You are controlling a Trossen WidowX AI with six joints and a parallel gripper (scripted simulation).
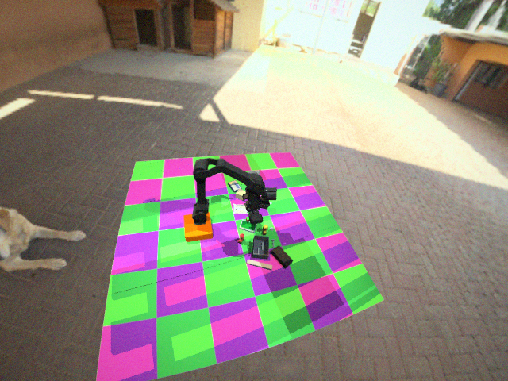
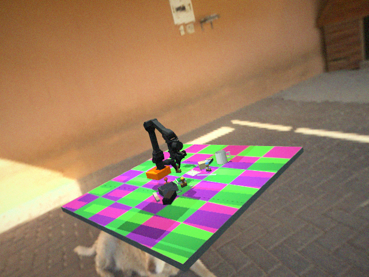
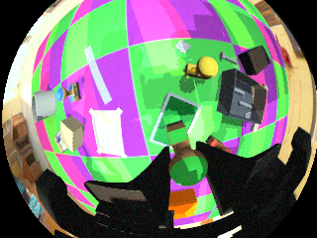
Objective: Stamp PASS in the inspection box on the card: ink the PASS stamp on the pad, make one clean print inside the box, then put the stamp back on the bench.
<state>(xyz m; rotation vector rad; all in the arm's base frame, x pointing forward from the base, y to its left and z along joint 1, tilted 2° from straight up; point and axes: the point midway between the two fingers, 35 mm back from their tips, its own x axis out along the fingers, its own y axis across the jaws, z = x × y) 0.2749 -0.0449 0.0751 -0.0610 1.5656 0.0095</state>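
Arm (image 1: 223, 167): matte black throughout, rounded tubular links joined by bulkier cylindrical joint housings. Base: orange rectangular block (image 1: 192, 236). Gripper (image 3: 186, 159): black, two flat angular fingers tapering to points. No cables, screws or markings discernible at this resolution.

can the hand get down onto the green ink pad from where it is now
Probably yes. The hand, shut on the green-knobbed stamp, hangs almost directly above the white-framed green ink pad, with nothing visible between them; the yellow-knobbed stamp stands apart, off to the side.
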